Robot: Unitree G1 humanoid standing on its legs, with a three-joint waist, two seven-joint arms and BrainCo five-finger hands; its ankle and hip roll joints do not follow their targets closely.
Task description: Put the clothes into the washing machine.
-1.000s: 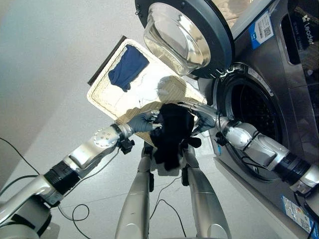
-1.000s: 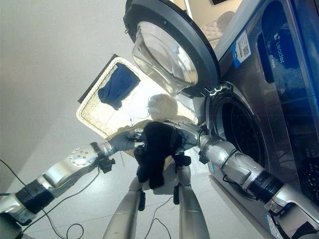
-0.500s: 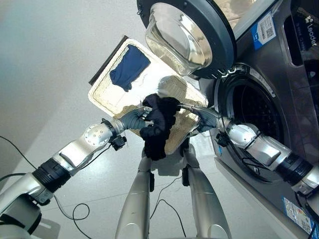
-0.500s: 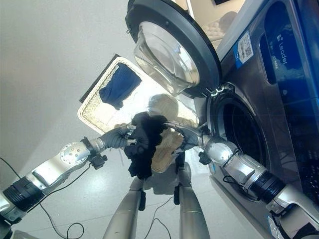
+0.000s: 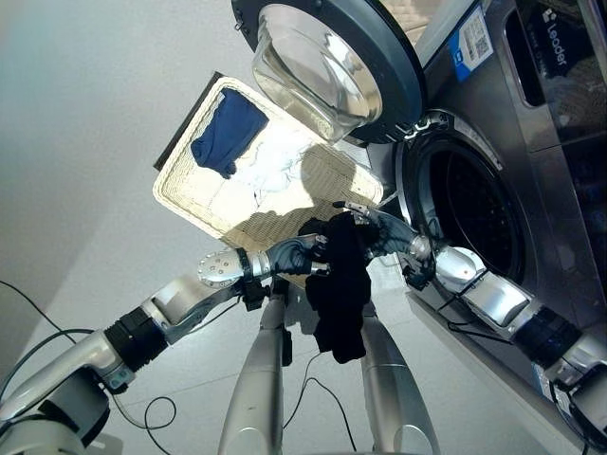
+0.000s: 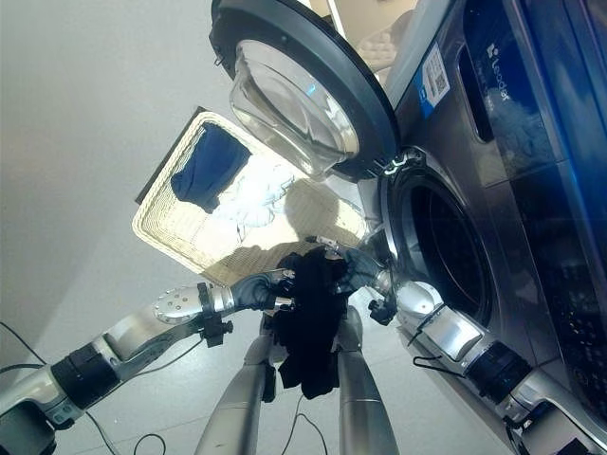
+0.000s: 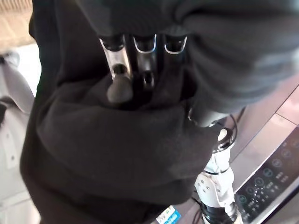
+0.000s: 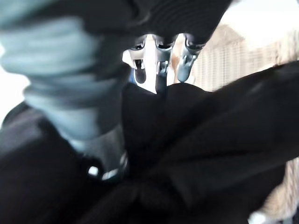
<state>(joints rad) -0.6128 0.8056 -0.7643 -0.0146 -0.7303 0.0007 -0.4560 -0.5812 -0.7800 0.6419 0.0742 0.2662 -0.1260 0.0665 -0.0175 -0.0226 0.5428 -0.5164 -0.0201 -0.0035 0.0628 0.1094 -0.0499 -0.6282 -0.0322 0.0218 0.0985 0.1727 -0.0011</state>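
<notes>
**Black garment held in the left hand, ahead of the open drum**

Left eye view. You have the bunched black cloth garment lifted in the left hand, hanging free above the floor. The left hand comes in from the left and grips the garment's upper edge; the right hand meets it from the right. The woven cream rectangular laundry basket lies beyond, holding a dark blue folded garment and a white crumpled garment.

Right eye view. The silver front-loading washing machine stands to the right, its round glass-windowed door swung fully open. The dark drum opening is just right of the held garment.

Left wrist view. The left hand's fingers are curled into the black fabric, thumb pressed against it: a firm pinch.

Right wrist view. The right hand's fingers reach over the black fabric; they are not closed on it.

Step in hand: transfer from basket to drum. Next, carry the garment right, through the opening, and release only once it is inside. Watch the trailing lower end, which may catch on the drum rim.
</notes>
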